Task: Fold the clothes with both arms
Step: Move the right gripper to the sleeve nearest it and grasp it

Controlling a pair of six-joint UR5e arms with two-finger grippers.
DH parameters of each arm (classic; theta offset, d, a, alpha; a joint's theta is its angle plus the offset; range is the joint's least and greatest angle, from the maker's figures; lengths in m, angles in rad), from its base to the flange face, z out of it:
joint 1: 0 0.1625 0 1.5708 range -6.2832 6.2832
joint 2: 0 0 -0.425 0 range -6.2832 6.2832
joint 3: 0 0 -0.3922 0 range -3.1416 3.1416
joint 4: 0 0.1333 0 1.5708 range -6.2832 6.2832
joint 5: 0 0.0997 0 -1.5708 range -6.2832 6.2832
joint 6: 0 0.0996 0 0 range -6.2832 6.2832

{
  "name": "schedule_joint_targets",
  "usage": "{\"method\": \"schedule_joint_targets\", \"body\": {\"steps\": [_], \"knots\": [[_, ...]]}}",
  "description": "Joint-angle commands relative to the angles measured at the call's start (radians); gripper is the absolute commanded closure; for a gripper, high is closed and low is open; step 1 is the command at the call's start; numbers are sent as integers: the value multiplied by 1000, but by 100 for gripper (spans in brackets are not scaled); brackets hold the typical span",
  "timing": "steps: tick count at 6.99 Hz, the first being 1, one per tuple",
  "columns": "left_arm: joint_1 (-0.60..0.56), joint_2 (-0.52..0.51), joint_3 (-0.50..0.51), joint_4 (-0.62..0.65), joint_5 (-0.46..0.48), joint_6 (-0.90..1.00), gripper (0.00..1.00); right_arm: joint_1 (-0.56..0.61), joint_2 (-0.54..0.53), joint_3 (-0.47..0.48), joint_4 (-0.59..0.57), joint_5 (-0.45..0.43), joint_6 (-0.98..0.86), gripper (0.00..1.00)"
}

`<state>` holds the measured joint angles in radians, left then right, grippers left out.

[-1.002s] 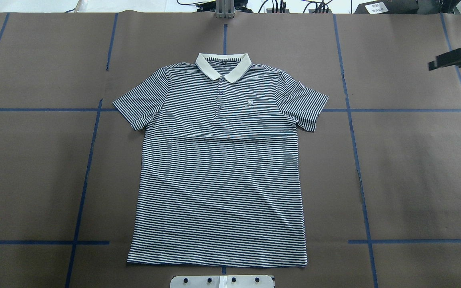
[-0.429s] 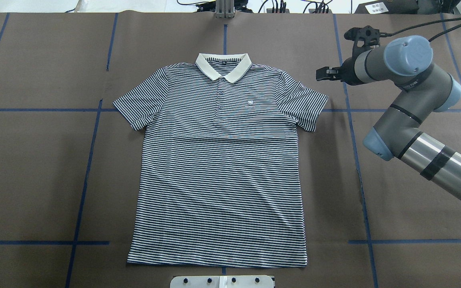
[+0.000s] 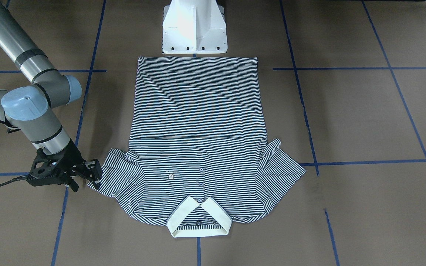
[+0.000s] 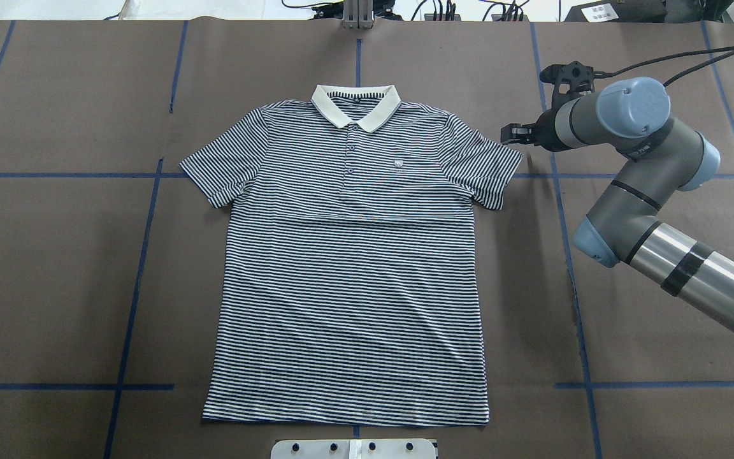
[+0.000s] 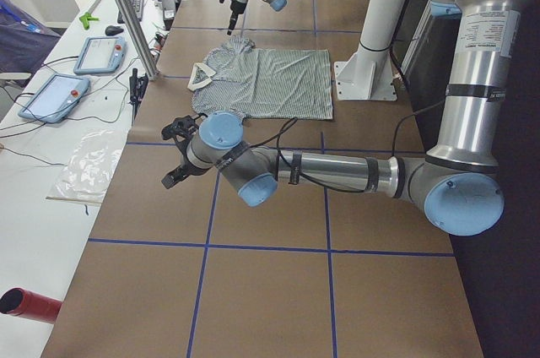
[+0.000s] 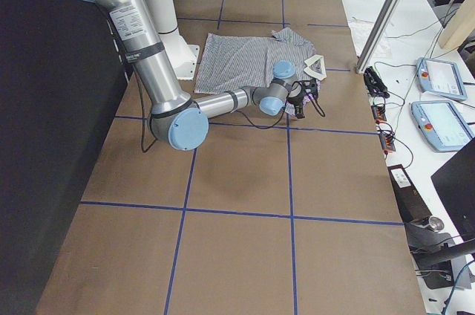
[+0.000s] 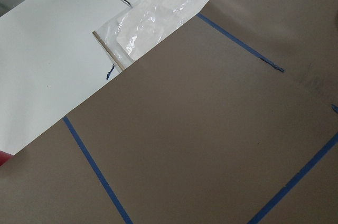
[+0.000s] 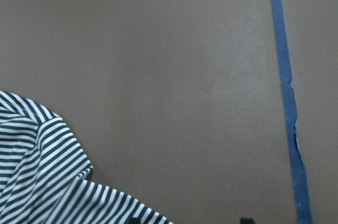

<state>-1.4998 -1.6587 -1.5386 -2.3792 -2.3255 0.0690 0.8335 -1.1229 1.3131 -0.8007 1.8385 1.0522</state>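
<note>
The navy-and-white striped polo shirt [image 4: 348, 268] lies flat and face up on the brown table cover, cream collar [image 4: 355, 105] at the far side. My right gripper [image 4: 511, 135] hovers just beyond the outer edge of the shirt's right sleeve [image 4: 485, 169], also seen at the right gripper [image 3: 89, 177]. It is open, and its fingertips [image 8: 245, 220] stand apart in the right wrist view with the sleeve corner [image 8: 42, 171] beside them. My left gripper [image 5: 171, 155] shows only in the exterior left view, over bare cover far from the shirt; I cannot tell its state.
The white pedestal base [image 3: 194, 29] stands at the shirt's hem side. Blue tape lines [image 4: 134, 280] cross the cover. A plastic bag [image 7: 153, 20], teach pendants [image 5: 55, 96] and a red cylinder [image 5: 29, 303] lie on the white bench beyond the table's far edge.
My right arm has swung in from the right edge and its gripper has moved left and down to the right sleeve's edge. The shirt has not moved.
</note>
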Motion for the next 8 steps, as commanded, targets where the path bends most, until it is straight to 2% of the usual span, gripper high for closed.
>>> {"method": "schedule_joint_targets", "body": {"steps": [1, 6, 7, 8], "knots": [[0, 0, 2, 0, 0, 0, 0, -11, -1, -2, -12, 2, 17, 38], [1, 2, 2, 0, -1, 0, 0, -31, -21, 8, -31, 1, 19, 39], [1, 2, 2, 0, 0, 0, 0, -31, -21, 14, -46, 1, 19, 50], [1, 2, 2, 0, 0, 0, 0, -31, -20, 14, -46, 1, 32, 85]]}}
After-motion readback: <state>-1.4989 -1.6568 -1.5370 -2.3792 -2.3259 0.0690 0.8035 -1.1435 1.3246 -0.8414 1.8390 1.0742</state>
